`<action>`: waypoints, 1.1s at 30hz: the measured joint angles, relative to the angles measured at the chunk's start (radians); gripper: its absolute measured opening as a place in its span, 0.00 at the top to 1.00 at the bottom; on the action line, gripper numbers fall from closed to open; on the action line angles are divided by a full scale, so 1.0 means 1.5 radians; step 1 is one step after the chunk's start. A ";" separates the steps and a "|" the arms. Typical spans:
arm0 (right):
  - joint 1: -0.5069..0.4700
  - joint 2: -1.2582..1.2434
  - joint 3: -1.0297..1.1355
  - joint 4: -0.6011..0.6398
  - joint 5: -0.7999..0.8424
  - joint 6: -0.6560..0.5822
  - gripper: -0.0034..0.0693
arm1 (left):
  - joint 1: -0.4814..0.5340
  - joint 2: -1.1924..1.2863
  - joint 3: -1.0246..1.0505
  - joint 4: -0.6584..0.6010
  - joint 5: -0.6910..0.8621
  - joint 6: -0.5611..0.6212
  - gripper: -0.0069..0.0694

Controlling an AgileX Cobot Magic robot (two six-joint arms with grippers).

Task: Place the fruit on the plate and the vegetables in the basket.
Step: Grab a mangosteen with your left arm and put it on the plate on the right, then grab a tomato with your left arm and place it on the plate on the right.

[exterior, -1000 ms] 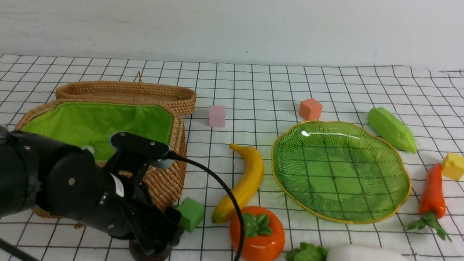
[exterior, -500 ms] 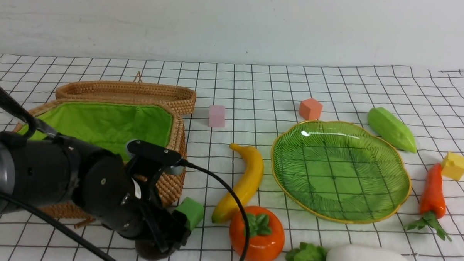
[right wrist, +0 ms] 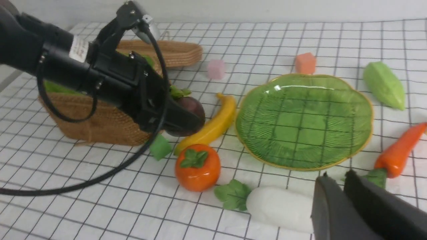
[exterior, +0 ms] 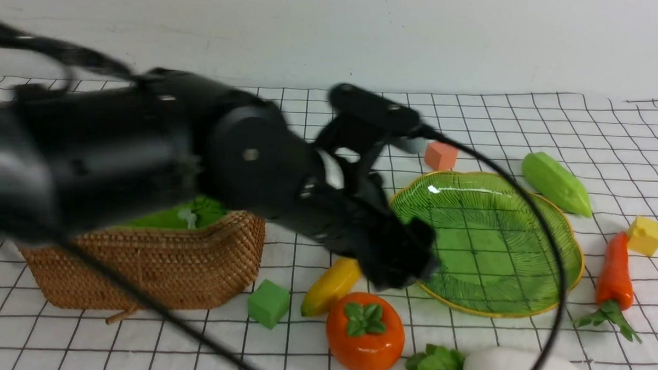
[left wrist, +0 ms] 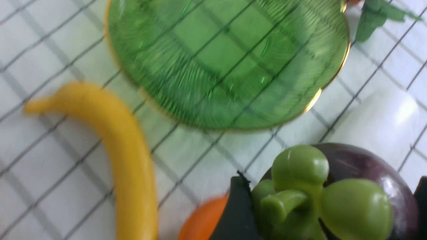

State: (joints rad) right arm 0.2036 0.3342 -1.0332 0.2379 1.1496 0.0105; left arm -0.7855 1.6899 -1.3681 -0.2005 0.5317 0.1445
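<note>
Your left end effector (exterior: 400, 261) grips the mangosteen (left wrist: 373, 166), held up off the desk (exterior: 528, 121). The banana (exterior: 331, 286) lies just beneath it, and the plate (exterior: 486, 240) is right beside it. Your right end effector (right wrist: 337, 176) is narrow, with nothing between its fingers, and the radish (right wrist: 280, 206) lies just ahead of it.

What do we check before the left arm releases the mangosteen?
1. Left gripper holding mangosteen: ok.
2. Mangosteen over plate: not ok, short of the rim, above the banana.
3. Plate bare for landing: ok.
4. Right gripper out of the drop zone: ok, nothing of it shows over the plate in the front view.
5. Height clearance over persimmon: ok.
</note>
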 joint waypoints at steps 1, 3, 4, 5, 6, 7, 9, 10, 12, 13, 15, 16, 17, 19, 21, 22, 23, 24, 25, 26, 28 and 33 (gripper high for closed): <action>0.000 0.000 0.000 -0.001 0.000 0.001 0.83 | -0.002 0.009 -0.008 -0.004 -0.004 0.003 0.13; 0.000 0.000 0.000 -0.001 0.007 0.007 0.83 | -0.010 0.123 -0.116 -0.025 -0.011 0.037 0.13; 0.000 0.000 0.000 0.007 0.012 0.009 0.83 | -0.010 0.166 -0.150 -0.028 -0.009 0.044 0.13; 0.000 0.000 0.000 0.015 0.017 0.009 0.83 | -0.010 0.206 -0.192 -0.029 -0.004 0.050 0.13; 0.000 0.000 0.000 0.017 0.018 0.009 0.83 | -0.010 0.206 -0.200 -0.029 -0.002 0.050 0.13; 0.000 0.000 0.000 0.037 0.032 0.009 0.83 | -0.010 0.274 -0.273 -0.029 0.013 0.055 0.13; 0.000 0.000 0.000 0.058 0.050 0.002 0.83 | -0.008 0.332 -0.340 -0.029 0.037 0.056 0.13; 0.000 0.000 0.000 0.062 0.051 0.001 0.83 | -0.009 0.344 -0.353 -0.029 0.042 0.056 0.13; 0.000 0.000 0.000 0.073 0.069 -0.003 0.83 | -0.009 0.399 -0.421 -0.029 0.075 0.056 0.13; 0.000 0.000 0.000 0.074 0.073 -0.007 0.83 | -0.009 0.414 -0.441 -0.026 0.091 0.056 0.12; 0.000 0.000 0.000 0.074 0.075 -0.007 0.83 | -0.009 0.426 -0.466 -0.019 0.124 0.056 0.06; 0.000 0.000 0.000 0.074 0.075 -0.007 0.83 | -0.009 0.426 -0.477 -0.014 0.143 0.056 0.04; 0.000 0.000 0.000 0.074 0.075 -0.014 0.83 | -0.009 0.424 -0.484 -0.010 0.162 0.056 0.03; 0.000 0.000 0.000 0.074 0.075 -0.019 0.83 | -0.009 0.401 -0.494 -0.002 0.201 0.056 0.03; 0.000 0.000 0.000 0.074 0.075 -0.026 0.82 | -0.009 0.367 -0.497 0.003 0.265 0.050 0.04; 0.000 0.000 0.000 0.074 0.075 -0.027 0.82 | -0.009 0.362 -0.497 0.003 0.265 0.050 0.04; 0.000 0.000 0.000 0.075 0.075 -0.035 0.82 | -0.009 0.331 -0.497 0.007 0.309 0.039 0.06; 0.000 0.000 0.000 0.076 0.075 -0.040 0.82 | -0.009 0.303 -0.497 0.009 0.351 0.029 0.08; 0.000 0.000 0.000 0.076 0.075 -0.045 0.82 | -0.009 0.278 -0.497 0.012 0.375 0.024 0.10; 0.000 0.000 0.000 0.076 0.075 -0.049 0.82 | -0.009 0.253 -0.496 0.017 0.402 0.016 0.14; 0.000 0.000 0.000 0.076 0.075 -0.051 0.82 | -0.009 0.207 -0.486 0.031 0.443 0.002 0.25; 0.000 0.000 0.000 0.078 0.075 -0.052 0.81 | -0.009 0.107 -0.408 0.061 0.470 -0.003 0.62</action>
State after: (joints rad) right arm 0.2036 0.3342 -1.0332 0.3548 1.2627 -0.0677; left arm -0.7983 1.8505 -1.9801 -0.1090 1.2369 0.1404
